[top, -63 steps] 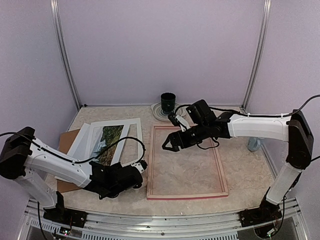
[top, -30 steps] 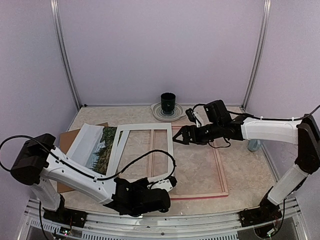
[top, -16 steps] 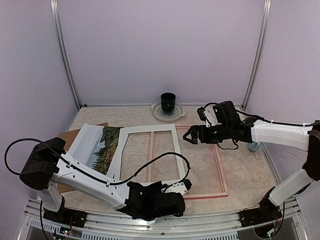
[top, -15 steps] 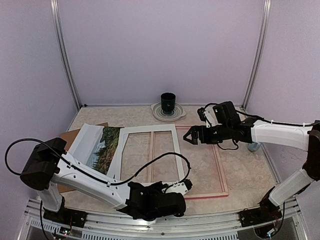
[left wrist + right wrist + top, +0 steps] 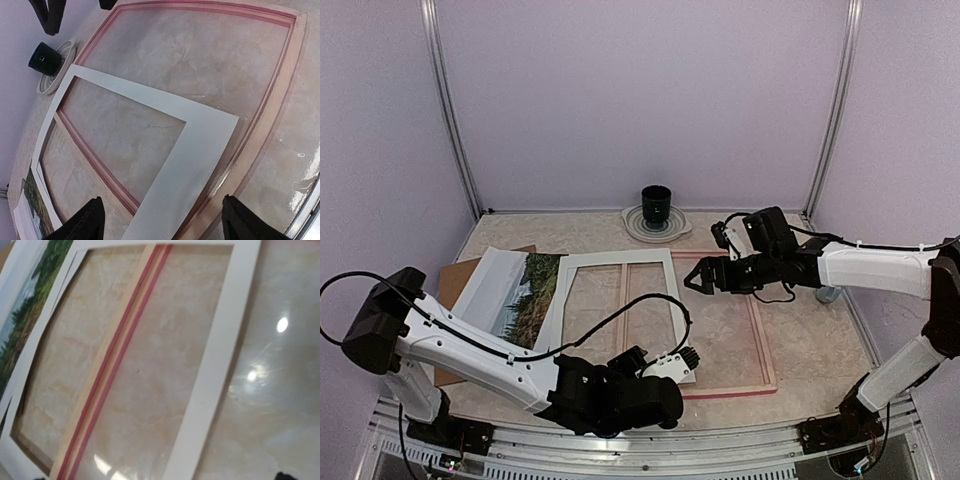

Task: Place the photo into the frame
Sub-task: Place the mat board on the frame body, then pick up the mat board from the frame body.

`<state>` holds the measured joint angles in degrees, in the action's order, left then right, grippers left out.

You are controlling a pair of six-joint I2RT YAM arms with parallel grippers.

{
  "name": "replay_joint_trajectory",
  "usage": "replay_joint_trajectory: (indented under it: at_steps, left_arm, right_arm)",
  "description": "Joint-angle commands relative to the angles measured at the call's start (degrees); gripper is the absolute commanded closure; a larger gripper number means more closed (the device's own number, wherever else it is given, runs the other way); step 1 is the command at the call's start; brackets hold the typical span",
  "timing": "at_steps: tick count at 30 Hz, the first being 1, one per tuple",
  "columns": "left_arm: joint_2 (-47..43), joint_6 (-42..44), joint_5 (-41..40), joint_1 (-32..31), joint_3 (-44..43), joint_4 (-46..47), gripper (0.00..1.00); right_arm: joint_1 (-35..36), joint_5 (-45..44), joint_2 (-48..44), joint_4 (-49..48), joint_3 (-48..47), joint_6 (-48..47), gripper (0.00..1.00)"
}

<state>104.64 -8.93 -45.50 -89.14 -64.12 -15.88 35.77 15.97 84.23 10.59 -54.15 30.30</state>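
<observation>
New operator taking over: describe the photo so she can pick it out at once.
Start at the pink-rimmed frame lying flat mid-table; a white mat board lies across its left side. Just left of the mat is the photo, over a brown board. It alone carries a printed picture, green trees within a white margin.

Lilac walls (image 5: 640, 100), aluminium corner posts (image 5: 450, 110), marbled beige tabletop (image 5: 810, 340)

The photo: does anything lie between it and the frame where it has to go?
Yes. The white mat board lies between them: its left strip covers the right edge of the photo, and its right part lies across the left side of the frame.
</observation>
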Motion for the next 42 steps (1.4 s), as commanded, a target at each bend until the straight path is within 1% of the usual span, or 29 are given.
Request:
replay_joint_trajectory:
  at_steps: [1, 2, 4, 7, 10, 13, 17, 21, 24, 27, 30, 35, 37, 42]
  left_arm:
    - [-7.52, -2.90, -2.00, 0.32, 1.53, -0.54, 0.09]
    - [-8.86, -3.71, -2.05, 0.78, 1.95, -1.48, 0.05]
    - [-11.65, -5.82, -1.90, 2.46, 2.76, -3.57, 0.02]
    - [-16.62, -8.82, -0.30, 6.90, 5.45, -5.17, 0.01]
    - [-21.89, -10.21, 2.36, 12.62, 10.07, -3.89, 0.01]
    - [-29.44, -10.29, 7.17, 19.88, 15.73, 0.16, 0.01]
    - [-40.34, -9.63, 16.78, 29.82, 21.99, 5.93, 0.01]
    - [-45.34, -8.93, 24.65, 38.91, 25.91, 9.33, 0.01]
    - [-44.31, -10.61, 26.44, 41.66, 25.92, 8.69, 0.01]
    - [-40.15, -13.72, 27.98, 43.54, 25.90, 8.66, 0.01]
    - [-37.43, -16.23, 32.15, 45.75, 28.62, 13.30, 0.01]
    - [-36.65, -19.56, 36.95, 50.57, 33.92, 21.95, 0.01]
    - [-36.62, -20.42, 38.32, 52.43, 35.56, 24.29, 0.01]
    - [-35.26, -21.04, 39.69, 54.32, 38.53, 28.91, 0.01]
  right_arm:
    - [-0.53, 7.57, 4.50, 0.22, -1.18, 1.02, 0.01]
    - [-0.52, 8.92, 5.11, -0.57, -0.87, 1.40, 0.01]
    - [-0.53, 10.95, 6.14, -1.98, -0.34, 2.48, 0.01]
    - [-0.55, 12.73, 8.13, -3.50, -0.19, 4.10, 0.01]
    - [-0.52, 14.77, 10.27, -5.21, -0.48, 5.91, 0.01]
    - [-0.57, 15.66, 12.42, -6.34, -1.02, 7.37, 0.01]
    - [-0.57, 14.45, 14.90, -6.39, -2.67, 8.45, 0.01]
    - [-0.56, 14.25, 17.85, -6.50, -4.76, 9.82, 0.01]
    - [-0.52, 14.27, 19.83, -6.77, -6.11, 11.08, 0.01]
    - [-0.55, 14.76, 21.27, -7.60, -7.03, 12.18, 0.01]
    - [-0.61, 14.67, 22.17, -7.61, -7.98, 12.88, 0.01]
    - [-0.62, 14.27, 23.02, -6.87, -9.36, 13.10, 0.01]
    - [-0.61, 14.12, 23.12, -6.73, -9.73, 13.12, 0.01]
    - [-0.61, 13.67, 23.57, -6.41, -10.15, 13.45, 0.01]
